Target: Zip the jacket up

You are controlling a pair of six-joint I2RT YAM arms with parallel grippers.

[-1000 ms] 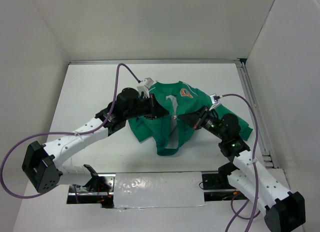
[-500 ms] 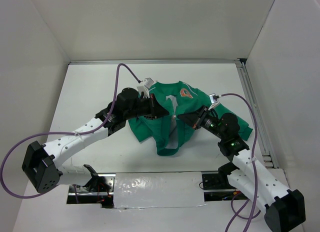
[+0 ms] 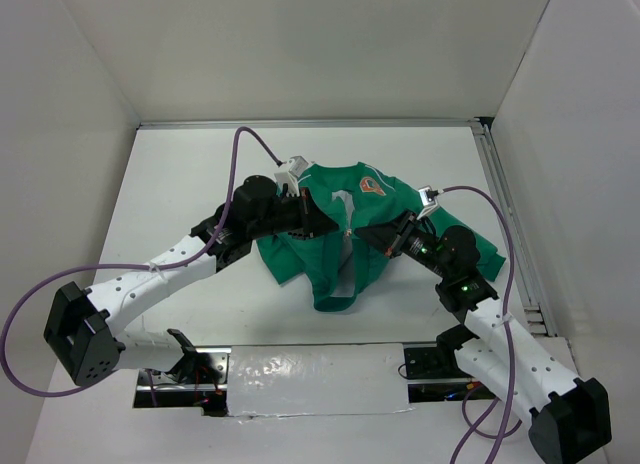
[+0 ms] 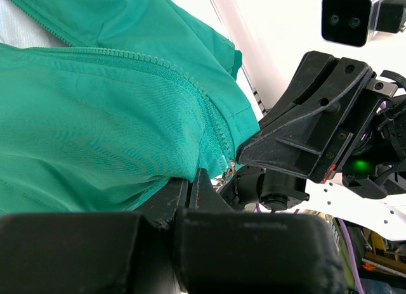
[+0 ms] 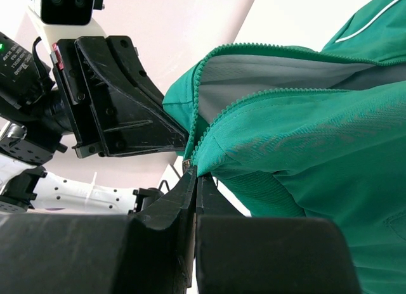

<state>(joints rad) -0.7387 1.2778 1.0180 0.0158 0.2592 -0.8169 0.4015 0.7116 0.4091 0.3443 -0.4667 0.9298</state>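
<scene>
The green jacket [image 3: 330, 269] lies bunched in the middle of the table, its orange chest patch [image 3: 374, 187] facing up and its front raised between the two arms. My left gripper [image 3: 333, 224] is shut on the jacket's zip edge from the left. In the left wrist view its fingertips [image 4: 190, 180] pinch the green cloth [image 4: 95, 116] just below the zip teeth [image 4: 212, 116]. My right gripper [image 3: 362, 234] faces it from the right, almost touching. Its jaws [image 5: 195, 173] are shut on the other zip edge of the jacket [image 5: 304, 148], by a small metal piece. The white lining [image 5: 279, 75] shows.
The white table [image 3: 180, 174] is walled at the back and on both sides. A metal rail [image 3: 510, 224] runs along the right edge. Purple cables [image 3: 237, 154] loop over both arms. A taped slot [image 3: 300, 379] sits at the near edge between the arm bases.
</scene>
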